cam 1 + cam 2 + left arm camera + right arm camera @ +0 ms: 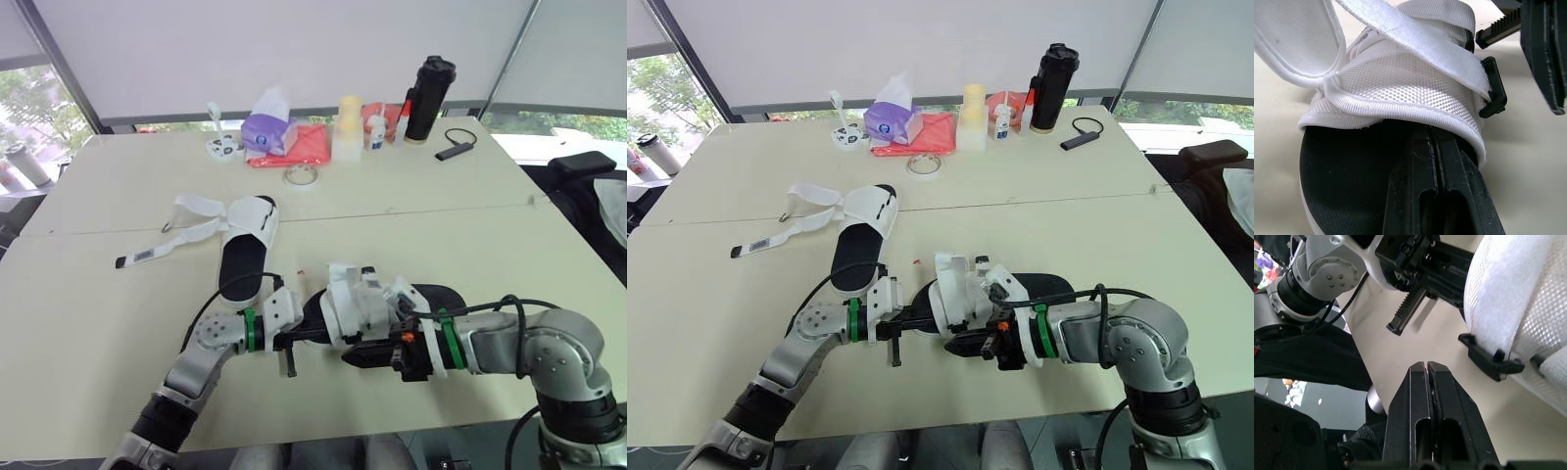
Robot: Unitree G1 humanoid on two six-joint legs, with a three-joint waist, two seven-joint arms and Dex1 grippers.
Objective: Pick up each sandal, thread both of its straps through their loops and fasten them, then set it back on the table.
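Nosing under sandal [1400,88] upper, left pincer [1431,147] closed; right pincer [1426,366] closed, empty, near table [313,403] edge.

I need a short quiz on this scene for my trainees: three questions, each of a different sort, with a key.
1. True or false: the right claw is shut with nothing between its fingers.
2. Choose one. The straps of the far sandal are: A) fastened through their loops; B) lying open on the table; C) held in a claw.
3. Fill in: beside the red cloth stands a ____ tissue box.

Key: 1 true; 2 B; 3 purple.
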